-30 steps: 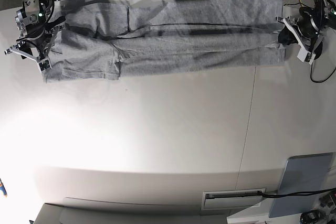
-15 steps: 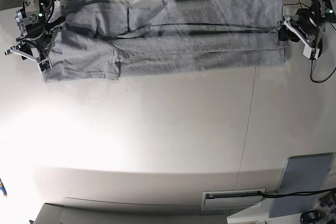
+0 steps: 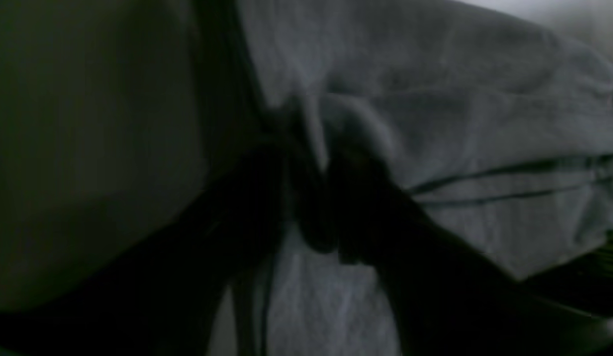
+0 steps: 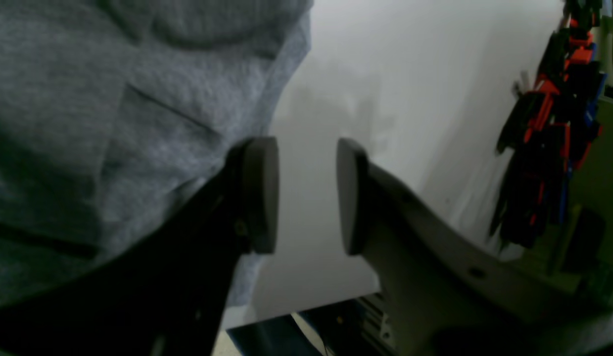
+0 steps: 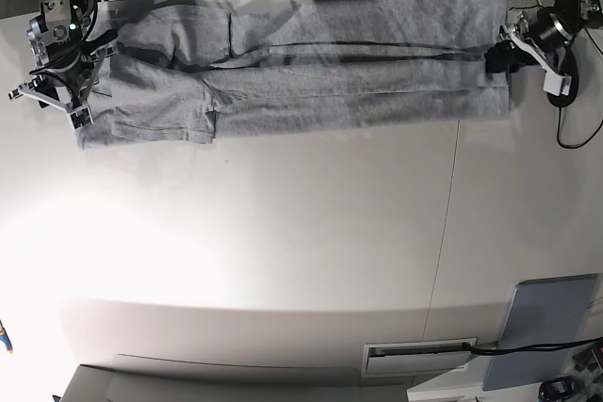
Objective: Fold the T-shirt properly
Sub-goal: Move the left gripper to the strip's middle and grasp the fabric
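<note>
Jaws first: right gripper [image 4: 306, 195] stands spread, bare table [image 4: 346, 99] showing in the gap, one pad lying over the T-shirt [image 5: 311, 68]. On my left wrist feed the left gripper [image 3: 328, 198] looks pinched on a ridge of grey cloth, though it's dark and blurred. Only the base view shows the shirt as a long band along the table's far edge.

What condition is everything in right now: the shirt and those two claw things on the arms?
T-shirt: folded into a long band, lying flat across the table's far edge.
Right end effector: open, empty, beside the shirt's edge.
Left end effector: at the shirt's other end, fingers close around a bunch of cloth; too dark to confirm a grip.
</note>
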`<action>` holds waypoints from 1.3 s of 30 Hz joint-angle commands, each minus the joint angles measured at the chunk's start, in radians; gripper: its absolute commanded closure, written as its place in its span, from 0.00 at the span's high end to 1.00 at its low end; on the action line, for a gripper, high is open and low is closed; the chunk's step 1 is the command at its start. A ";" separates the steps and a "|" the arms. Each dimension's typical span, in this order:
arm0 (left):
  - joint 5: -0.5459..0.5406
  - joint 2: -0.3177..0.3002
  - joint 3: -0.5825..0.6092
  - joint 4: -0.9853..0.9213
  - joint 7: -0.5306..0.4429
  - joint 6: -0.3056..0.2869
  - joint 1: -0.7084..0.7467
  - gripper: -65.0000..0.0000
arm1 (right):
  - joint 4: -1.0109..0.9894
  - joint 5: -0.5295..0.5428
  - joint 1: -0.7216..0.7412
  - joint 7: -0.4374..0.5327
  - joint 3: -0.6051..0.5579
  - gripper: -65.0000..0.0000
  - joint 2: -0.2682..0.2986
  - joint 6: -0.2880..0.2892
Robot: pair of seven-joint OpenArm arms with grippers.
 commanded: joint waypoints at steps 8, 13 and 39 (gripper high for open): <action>0.029 -0.042 -0.004 0.015 0.016 0.015 -0.032 0.00 | 0.014 -0.013 0.006 0.027 0.011 0.31 0.017 -0.050; 0.228 -0.058 -0.004 0.156 0.017 0.147 -0.063 0.00 | 0.014 -0.013 0.008 0.029 0.011 0.31 0.017 -0.099; 0.557 0.259 0.735 0.861 -0.031 0.541 0.057 0.00 | 0.014 -0.012 0.033 0.026 0.011 0.31 0.016 -0.103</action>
